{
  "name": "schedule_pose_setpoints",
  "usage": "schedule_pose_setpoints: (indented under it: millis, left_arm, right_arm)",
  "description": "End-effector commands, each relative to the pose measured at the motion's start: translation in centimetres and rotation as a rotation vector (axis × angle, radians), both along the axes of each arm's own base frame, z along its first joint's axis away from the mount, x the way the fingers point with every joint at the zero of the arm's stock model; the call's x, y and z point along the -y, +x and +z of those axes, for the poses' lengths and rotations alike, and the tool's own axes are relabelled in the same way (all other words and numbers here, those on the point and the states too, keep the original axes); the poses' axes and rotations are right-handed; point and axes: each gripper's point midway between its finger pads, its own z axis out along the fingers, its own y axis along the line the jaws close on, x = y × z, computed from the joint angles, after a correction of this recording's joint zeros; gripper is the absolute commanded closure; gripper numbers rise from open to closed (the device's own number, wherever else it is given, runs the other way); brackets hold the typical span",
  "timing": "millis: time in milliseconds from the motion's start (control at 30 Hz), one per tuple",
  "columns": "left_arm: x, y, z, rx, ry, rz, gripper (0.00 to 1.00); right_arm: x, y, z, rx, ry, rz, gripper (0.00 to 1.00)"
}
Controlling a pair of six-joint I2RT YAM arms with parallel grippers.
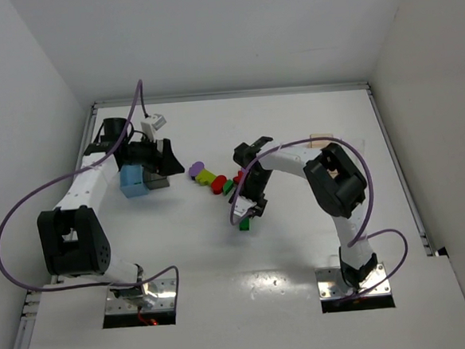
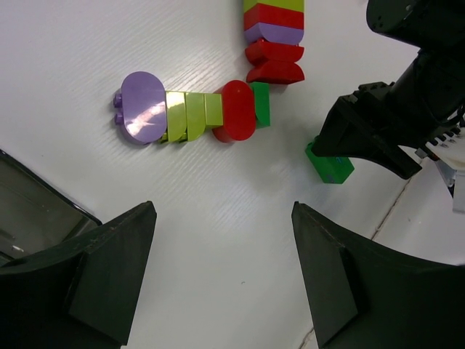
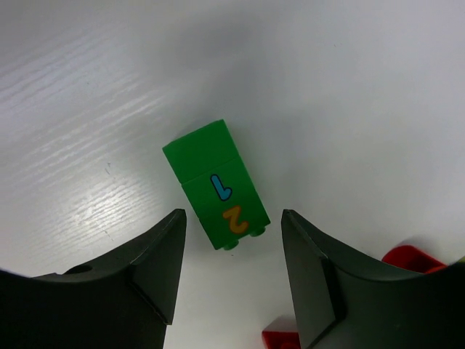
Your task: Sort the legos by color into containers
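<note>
The right gripper (image 1: 249, 211) hangs partly open above a glossy green brick (image 3: 216, 185). The brick is a boxy oblong printed with a blue 1 and an orange 2, and it lies flat on the white, faintly grained desk (image 3: 87, 94), between the fingers and clear of both. The left gripper (image 2: 223, 233) is wide and empty. Ahead of it lies a row of bricks (image 2: 192, 113), smooth and joined: purple oval, lime wedges, red disc, green slab. A smoky grey bin (image 2: 29, 211) sits at its left.

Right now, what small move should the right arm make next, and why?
Probably lower the right gripper and close it: its jaws stand open astride one end of the green brick, which lies flat on the table, ungripped.
</note>
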Motion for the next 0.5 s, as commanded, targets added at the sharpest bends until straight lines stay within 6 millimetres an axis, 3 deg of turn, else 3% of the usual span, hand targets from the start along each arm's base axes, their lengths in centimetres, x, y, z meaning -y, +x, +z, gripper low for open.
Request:
schedule_pose_setpoints:
  millis: [0, 333, 467]
  left_arm:
    - [-0.05, 0.25, 1.28, 0.054, -0.016, -0.025, 0.18]
    - [-0.36, -0.06, 1.11, 0.05, -0.013, -0.021, 0.18]
    - [-0.67, 0.03, 1.11, 0.05, -0.012, -0.011, 0.18]
  right_arm:
    - [-2.66, -0.65, 1.02, 0.189, 0.285, 0.419, 0.44]
    - [-2.7, -1.25, 0.64, 0.188, 0.291, 0.443, 0.44]
    - [-2.64, -1.33, 0.43, 0.188, 0.291, 0.443, 0.52]
